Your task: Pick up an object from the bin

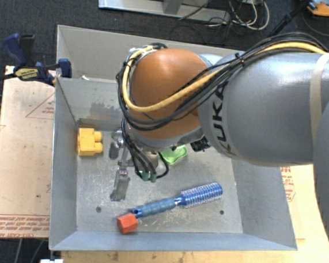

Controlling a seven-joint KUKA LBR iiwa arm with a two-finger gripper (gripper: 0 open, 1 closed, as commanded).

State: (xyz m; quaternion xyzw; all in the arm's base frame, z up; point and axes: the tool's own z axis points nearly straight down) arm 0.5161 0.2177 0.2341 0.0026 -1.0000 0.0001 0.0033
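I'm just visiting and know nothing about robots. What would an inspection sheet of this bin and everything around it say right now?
Surface: grey metal bin, floor scuffed.
Job's things: yellow block at the left; red cube near the front wall; blue brush lying slantwise, handle end by the cube; green thing partly hidden under the arm.
Clutter: nothing seen.
Gripper: gripper hangs low over the bin floor between the yellow block and the blue brush, holding nothing that shows.
Cables: yellow and black cables loop round the orange wrist cover.
Surroundings: dark floor, loose wires behind the bin.
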